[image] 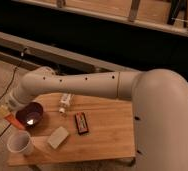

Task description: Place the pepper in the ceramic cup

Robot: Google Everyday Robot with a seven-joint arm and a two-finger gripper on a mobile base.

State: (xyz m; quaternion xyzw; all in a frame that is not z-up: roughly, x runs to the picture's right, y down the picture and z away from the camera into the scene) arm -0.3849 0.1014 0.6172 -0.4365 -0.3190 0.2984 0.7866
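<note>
The pepper [11,120] is a slim orange-red piece hanging just left of the dark bowl [30,114], at the table's left edge. My gripper [5,109] is at the far left end of the long white arm, right above the pepper, and appears shut on it. The ceramic cup [19,143] is white and stands upright at the table's front left corner, below and slightly right of the pepper. Nothing is visible inside it.
On the wooden table [107,135] lie a black-and-red bar [80,123], a beige block [58,137] and a small white bottle [64,103] on its side. My arm's bulky white body fills the right side. A cable runs over the floor at left.
</note>
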